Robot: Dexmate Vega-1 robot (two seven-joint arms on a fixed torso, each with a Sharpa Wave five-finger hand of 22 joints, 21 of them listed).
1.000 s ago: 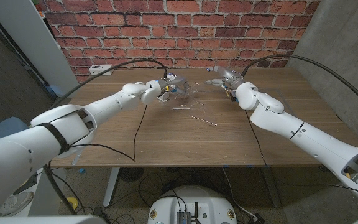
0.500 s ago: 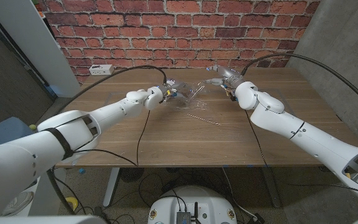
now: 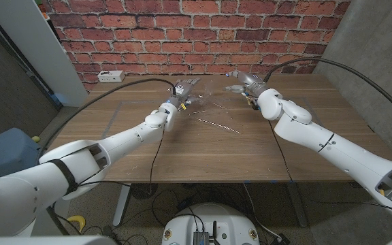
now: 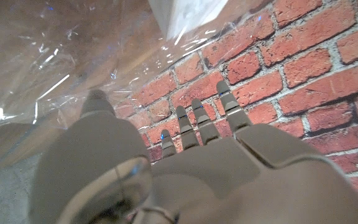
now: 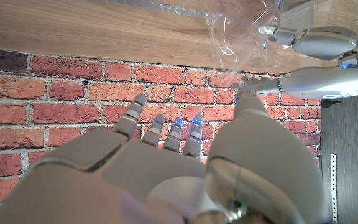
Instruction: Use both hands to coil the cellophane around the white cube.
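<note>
Both hands reach far: left hand [image 3: 180, 95] and right hand [image 3: 240, 83] are open by the cellophane [image 3: 206, 102].

Red brick wall [image 3: 196, 27] behind a wooden table [image 3: 203, 153], grey side panels.

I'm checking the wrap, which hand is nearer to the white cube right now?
Left. The left hand is nearer to the white cube, which sits outside the cellophane, at the table's back left. The right hand is across the sheet, at its far edge.
</note>
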